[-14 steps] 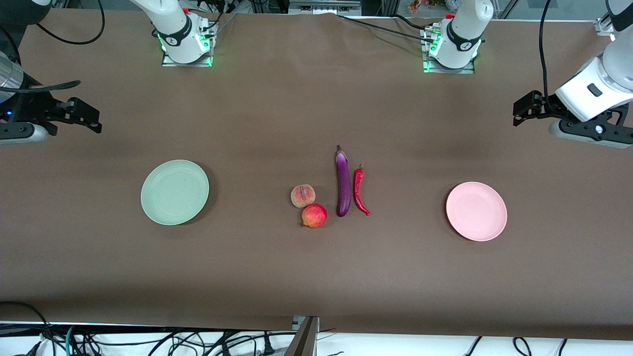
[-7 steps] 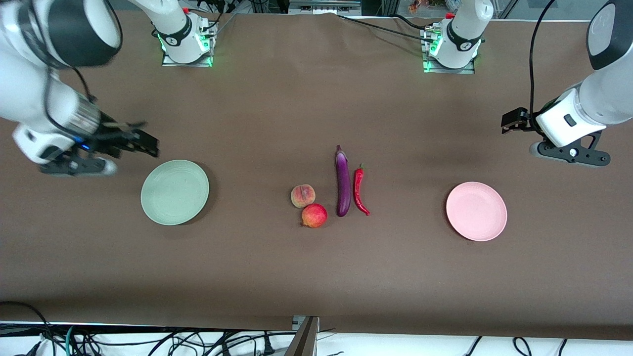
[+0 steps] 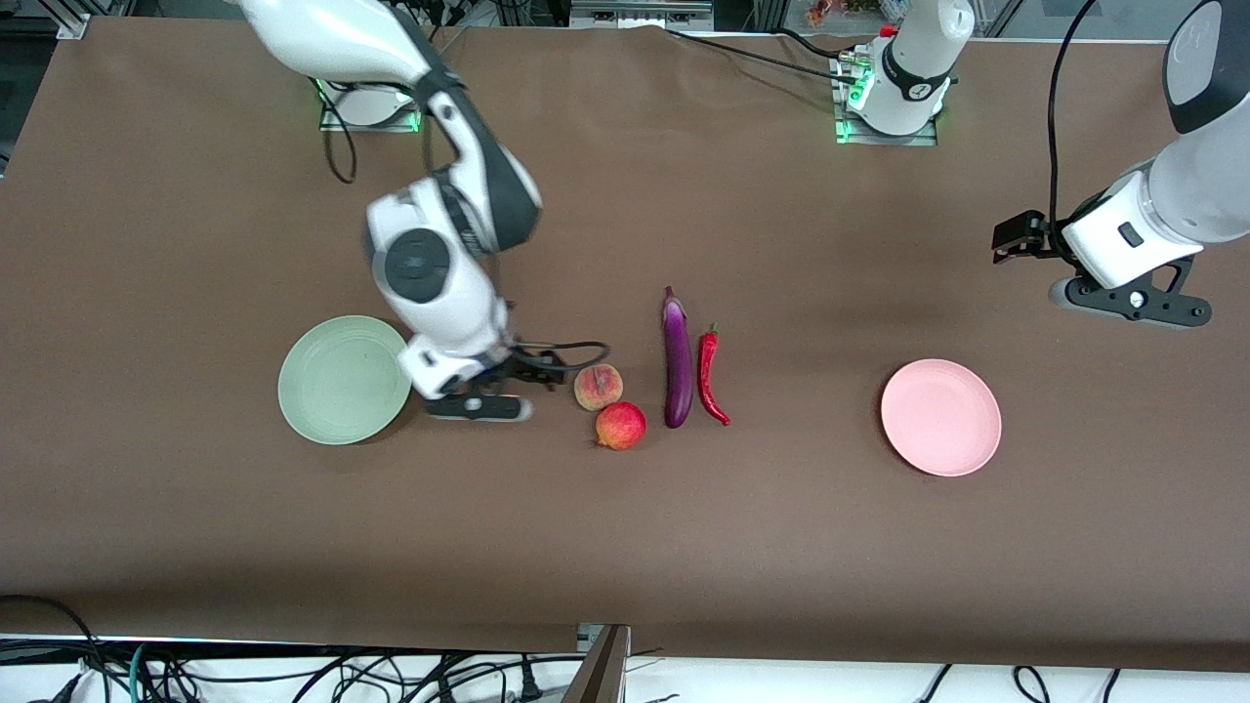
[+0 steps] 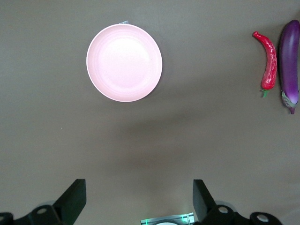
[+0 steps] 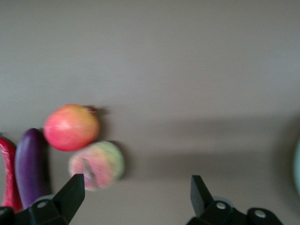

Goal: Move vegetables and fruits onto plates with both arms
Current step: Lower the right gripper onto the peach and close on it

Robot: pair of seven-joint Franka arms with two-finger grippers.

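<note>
The peach (image 3: 598,387) and the red-yellow apple (image 3: 621,426) lie together mid-table, the apple nearer the front camera. Beside them lie the purple eggplant (image 3: 677,361) and the red chili (image 3: 710,376), side by side. The green plate (image 3: 345,379) sits toward the right arm's end, the pink plate (image 3: 940,417) toward the left arm's end. My right gripper (image 3: 552,373) is open and empty over the table between the green plate and the peach. Its wrist view shows the peach (image 5: 96,165) close by one fingertip (image 5: 75,187), and the apple (image 5: 71,127). My left gripper (image 3: 1006,239) is open and empty, high over the table's end.
The left wrist view shows the pink plate (image 4: 124,63), the chili (image 4: 268,61) and the eggplant (image 4: 289,58) on brown cloth. The right wrist view shows the eggplant (image 5: 30,161) and the green plate's rim (image 5: 297,173). Cables hang off the table edge nearest the front camera.
My right arm has swung in from its end of the table, past the green plate, to just beside the peach. My left arm shifted slightly and now holds still.
</note>
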